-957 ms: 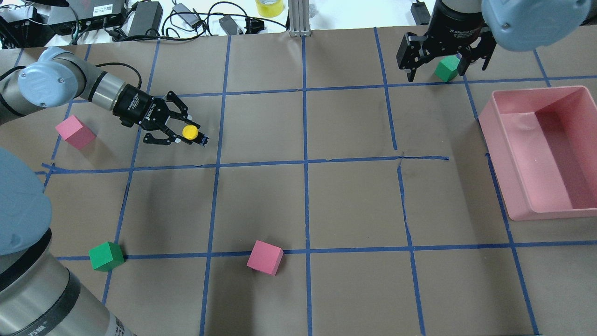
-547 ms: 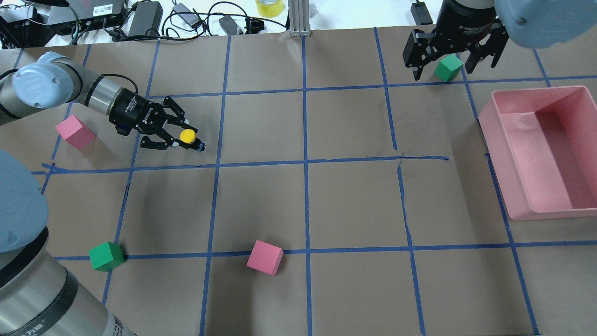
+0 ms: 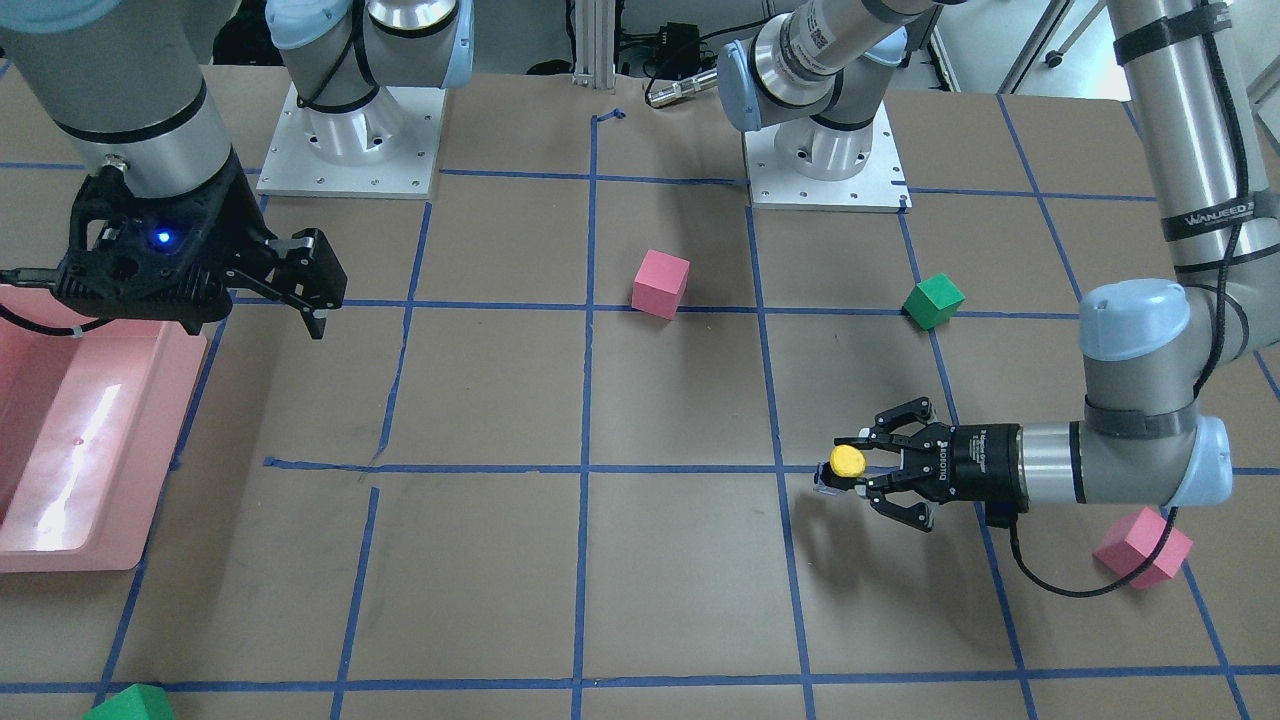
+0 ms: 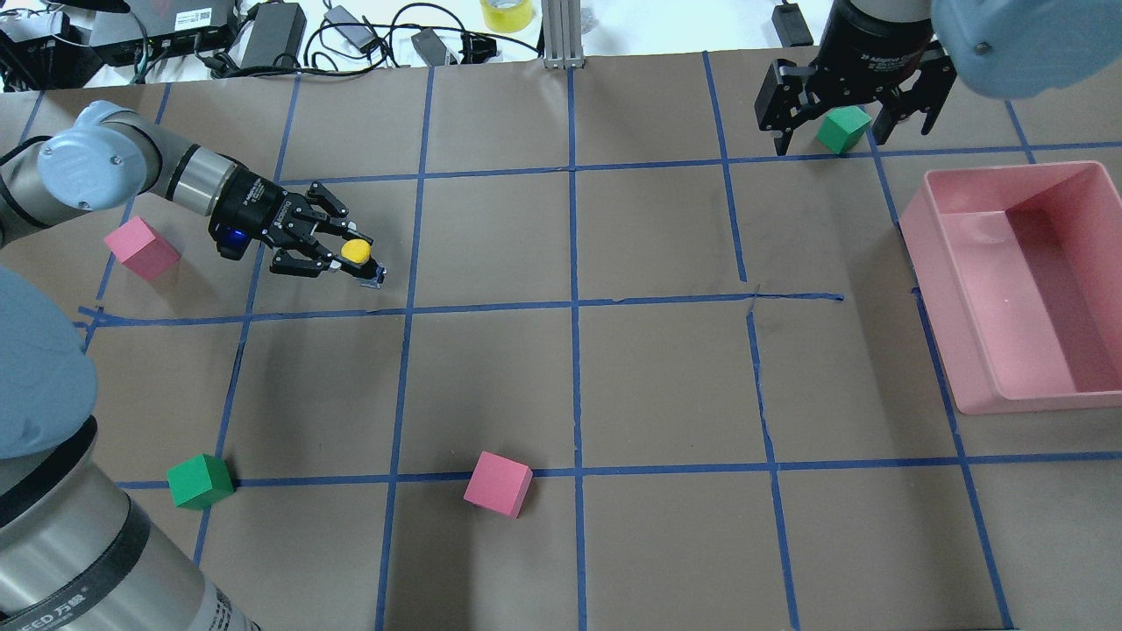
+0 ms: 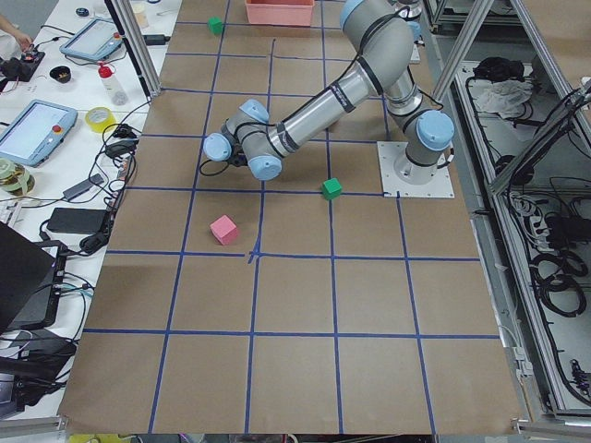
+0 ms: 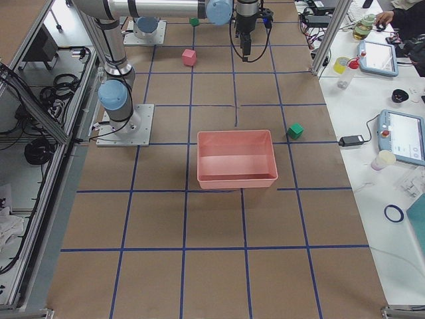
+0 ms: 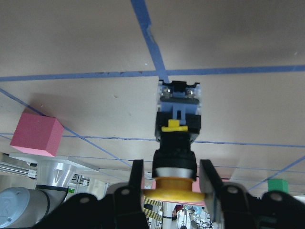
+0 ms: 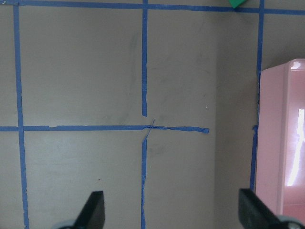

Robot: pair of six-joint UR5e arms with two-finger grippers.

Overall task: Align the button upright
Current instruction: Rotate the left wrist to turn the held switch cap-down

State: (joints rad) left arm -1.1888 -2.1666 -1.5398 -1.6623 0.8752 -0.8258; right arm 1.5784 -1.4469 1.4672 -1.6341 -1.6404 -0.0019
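The button (image 4: 356, 253) has a yellow cap (image 7: 172, 186), a black body and a grey base block (image 7: 178, 98). My left gripper (image 4: 354, 255) is shut on the cap, with a finger (image 7: 211, 179) on either side. The button hangs tilted, its base pointing down at the brown table near a blue tape line. I cannot tell whether the base touches the paper. It also shows in the front view (image 3: 846, 461), held by the left gripper (image 3: 850, 463). My right gripper (image 4: 846, 118) is open and empty, hovering above bare table at the right.
A pink bin (image 4: 973, 350) stands at the right edge. A pink cube (image 4: 140, 248) lies just left of my left wrist. Another pink cube (image 4: 498, 483) and a green cube (image 4: 200, 481) lie near the front. Cables and power bricks (image 4: 272, 33) line the far edge.
My left arm has turned its wrist and lowered slightly, so the button's base points more at the table. The cap stays in the fingers. The right gripper has drifted a little right.
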